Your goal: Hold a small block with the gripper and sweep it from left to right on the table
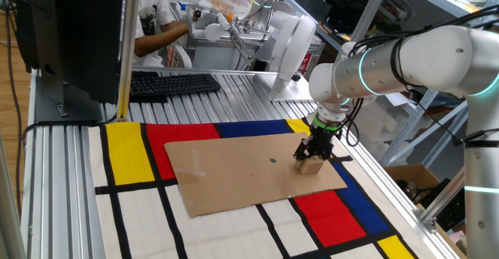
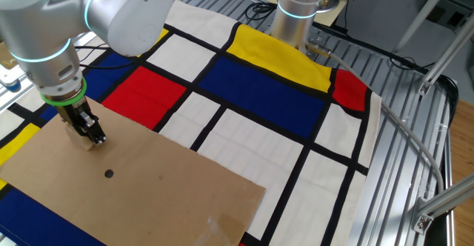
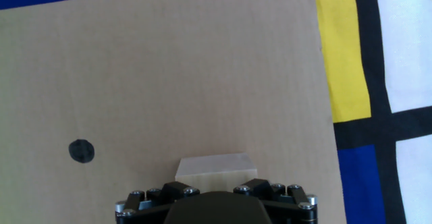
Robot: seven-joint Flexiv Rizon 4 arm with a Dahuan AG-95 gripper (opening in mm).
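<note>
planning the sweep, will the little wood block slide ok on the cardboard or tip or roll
The block looks like a flat-faced cube, so it probably won't roll. It sits flat on smooth cardboard, so it should slide readily. The pincer straddles it from above, so tipping seems unlikely.

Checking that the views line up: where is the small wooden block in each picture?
One fixed view: small block right of centre, under the gripper.
Other fixed view: far left, mostly hidden below the fingers.
Hand view: bottom centre.
Shared landmark: black dot on the cardboard sheet.
</note>
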